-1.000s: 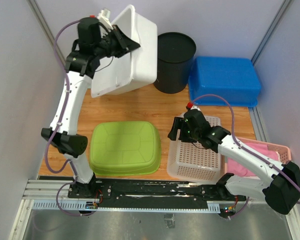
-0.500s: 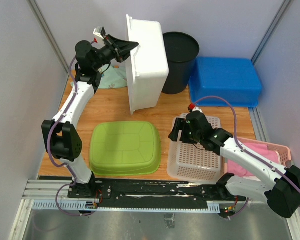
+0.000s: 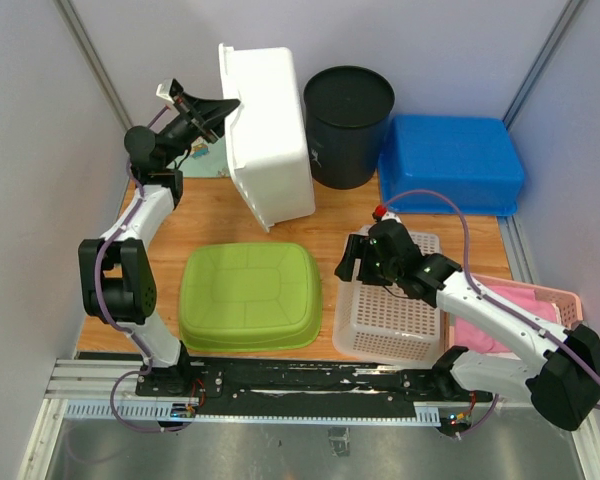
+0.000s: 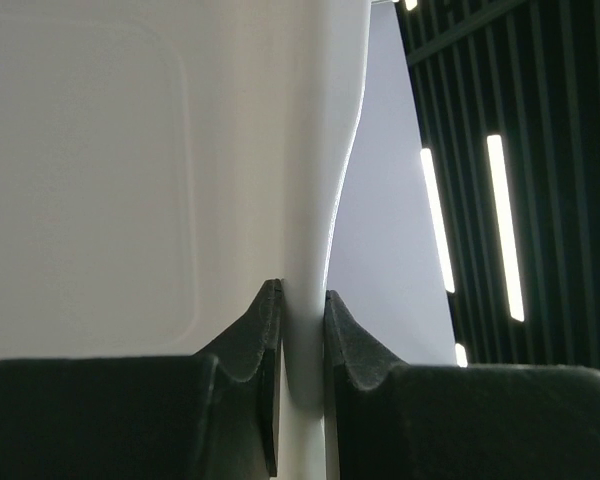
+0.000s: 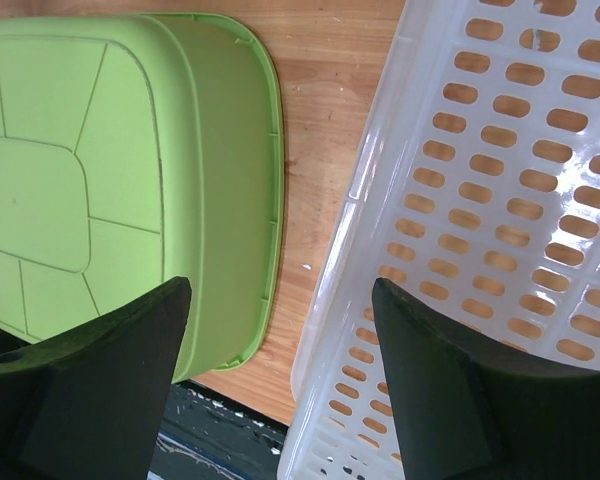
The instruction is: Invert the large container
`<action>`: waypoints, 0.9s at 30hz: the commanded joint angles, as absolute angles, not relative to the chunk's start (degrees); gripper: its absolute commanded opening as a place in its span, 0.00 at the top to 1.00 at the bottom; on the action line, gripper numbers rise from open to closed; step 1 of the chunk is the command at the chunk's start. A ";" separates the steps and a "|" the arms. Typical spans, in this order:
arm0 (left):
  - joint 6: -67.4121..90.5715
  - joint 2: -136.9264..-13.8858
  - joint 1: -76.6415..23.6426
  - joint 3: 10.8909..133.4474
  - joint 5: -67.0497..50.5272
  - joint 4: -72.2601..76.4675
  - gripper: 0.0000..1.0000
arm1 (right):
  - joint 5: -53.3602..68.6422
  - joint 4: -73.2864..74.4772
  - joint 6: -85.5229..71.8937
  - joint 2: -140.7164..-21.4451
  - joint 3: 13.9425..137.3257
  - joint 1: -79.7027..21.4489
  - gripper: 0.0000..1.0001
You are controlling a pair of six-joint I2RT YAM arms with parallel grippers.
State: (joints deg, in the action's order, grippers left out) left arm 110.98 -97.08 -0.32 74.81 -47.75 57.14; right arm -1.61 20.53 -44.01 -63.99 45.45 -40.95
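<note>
Tipping about half done: left gripper [image 4: 302, 297] pinches the wall of the large white container [image 3: 268, 130], which stands on edge at back left beside the black bin [image 3: 348, 110]; base not yet up. Right gripper [image 3: 352, 262] gapes wide, empty.

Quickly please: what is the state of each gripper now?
Left gripper: closed on the white container, at its rim.
Right gripper: open, holding nothing.

Pale lavender-grey walls [image 3: 25, 180] closed in three sides, metal posts [image 3: 88, 60] ran up the back corners, a wooden tabletop [image 3: 330, 208] lay between, a dark slatted ceiling [image 4: 580, 120] carried bright strip lights [image 4: 504, 228].
</note>
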 commanded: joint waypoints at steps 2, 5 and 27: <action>112.22 -94.48 4.21 66.42 -56.38 64.80 0.90 | -0.01 21.02 -44.17 -68.59 48.15 -40.47 0.25; 109.32 -93.50 7.14 62.23 -60.39 62.93 0.81 | 0.51 20.28 -44.29 -69.54 48.53 -40.46 0.25; 36.32 -84.57 21.61 71.43 -53.82 -23.51 0.34 | 3.35 22.27 -41.66 -72.06 51.94 -40.52 0.25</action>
State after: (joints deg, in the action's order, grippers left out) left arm 54.15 -86.04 21.41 69.45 -60.34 -1.98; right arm 1.65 20.08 -42.85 -71.24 50.92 -40.95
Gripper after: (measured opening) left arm 0.594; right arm 0.752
